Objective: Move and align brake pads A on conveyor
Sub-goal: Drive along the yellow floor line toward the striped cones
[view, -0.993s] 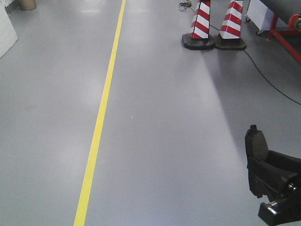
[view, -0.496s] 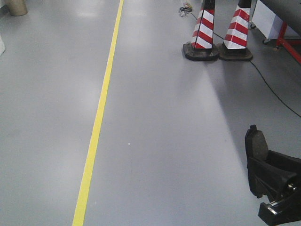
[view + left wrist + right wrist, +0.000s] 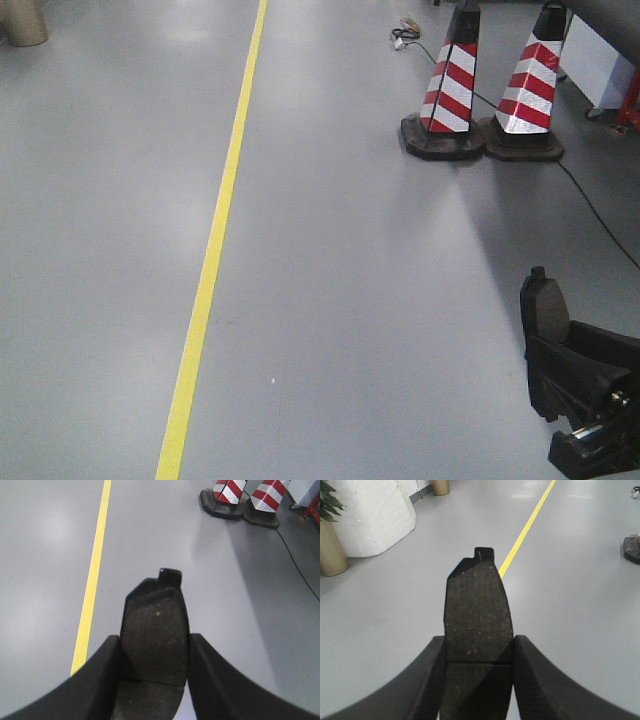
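brake pads (image 3: 154,630) (image 3: 478,615) clamped in both hands (image 3: 154,680) (image 3: 479,680)

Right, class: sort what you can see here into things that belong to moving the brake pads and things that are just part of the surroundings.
Belongs to the job:
- brake pad held between the left gripper fingers
- brake pad held between the right gripper fingers

Just surroundings:
- two striped cones
- yellow floor line
- cable
- potted plant
- white block

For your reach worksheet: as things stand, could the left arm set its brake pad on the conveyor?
Probably not yet. The left gripper is shut on a brake pad, but only grey floor, a yellow line and cones show; no conveyor belt is visible within reach.
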